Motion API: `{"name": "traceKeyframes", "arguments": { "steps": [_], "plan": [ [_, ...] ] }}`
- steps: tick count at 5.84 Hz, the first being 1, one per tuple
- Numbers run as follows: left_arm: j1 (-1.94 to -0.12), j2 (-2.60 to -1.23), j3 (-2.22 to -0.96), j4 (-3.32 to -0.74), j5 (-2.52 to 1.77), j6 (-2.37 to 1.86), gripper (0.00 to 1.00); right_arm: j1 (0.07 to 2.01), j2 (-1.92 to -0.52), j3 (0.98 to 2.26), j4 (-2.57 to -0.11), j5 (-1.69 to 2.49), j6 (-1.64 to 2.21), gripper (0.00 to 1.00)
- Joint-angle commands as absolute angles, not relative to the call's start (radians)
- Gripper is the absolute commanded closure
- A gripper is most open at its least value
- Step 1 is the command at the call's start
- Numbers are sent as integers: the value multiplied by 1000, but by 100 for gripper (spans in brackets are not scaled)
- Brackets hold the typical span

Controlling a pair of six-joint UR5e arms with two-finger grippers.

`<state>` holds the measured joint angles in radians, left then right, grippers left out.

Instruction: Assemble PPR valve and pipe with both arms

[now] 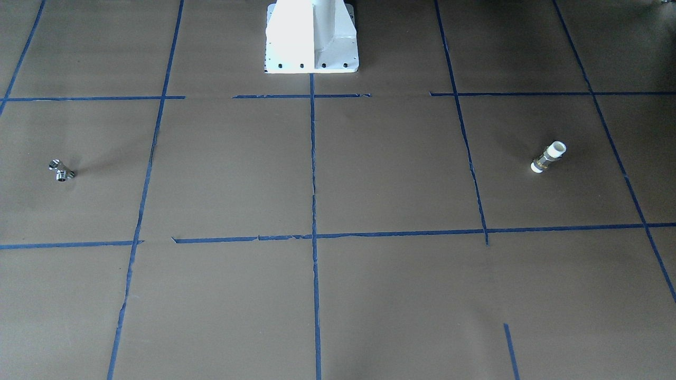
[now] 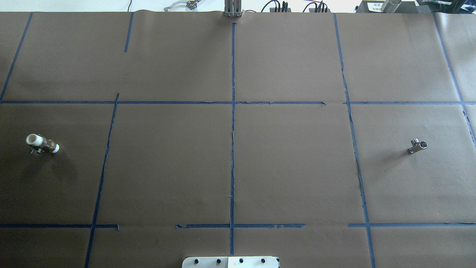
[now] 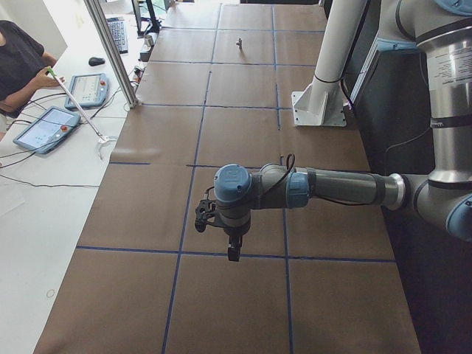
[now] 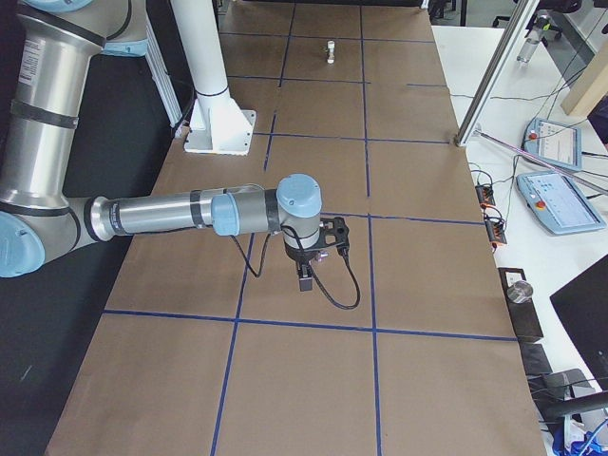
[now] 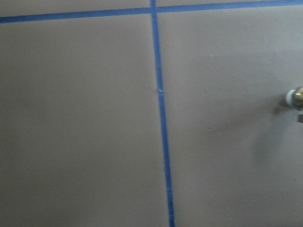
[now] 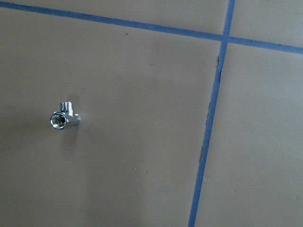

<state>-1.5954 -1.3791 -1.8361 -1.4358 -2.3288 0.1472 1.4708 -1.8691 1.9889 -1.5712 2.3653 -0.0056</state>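
Note:
A short pipe piece with white ends and a brass middle (image 1: 548,157) lies on the brown table on my left side; it also shows in the overhead view (image 2: 42,144), far off in the right side view (image 4: 330,49) and at the left wrist view's right edge (image 5: 296,98). A small chrome valve fitting (image 1: 62,170) lies on my right side, also seen from overhead (image 2: 417,146) and from the right wrist (image 6: 64,118). The left gripper (image 3: 233,253) and right gripper (image 4: 305,281) hang above the table, pointing down. They show only in side views, so I cannot tell whether they are open.
The white pedestal (image 1: 311,37) stands at the table's robot-side middle. Blue tape lines (image 2: 233,111) divide the brown paper into squares. An operator (image 3: 18,59), teach pendants (image 3: 44,129) and an aluminium post (image 3: 110,51) are along the far side.

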Motion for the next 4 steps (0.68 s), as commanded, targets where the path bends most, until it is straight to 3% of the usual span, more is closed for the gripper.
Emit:
{"name": "traceKeyframes", "arguments": {
  "steps": [1, 4],
  "plan": [
    [-1588, -1394, -1827, -1436, -2322, 138, 0, 1471, -1881, 1985, -1571, 2365, 0, 0],
    [-1585, -1390, -1831, -1447, -2333, 143, 0, 1473, -1888, 1994, -1571, 2372, 5, 0]
  ]
}}
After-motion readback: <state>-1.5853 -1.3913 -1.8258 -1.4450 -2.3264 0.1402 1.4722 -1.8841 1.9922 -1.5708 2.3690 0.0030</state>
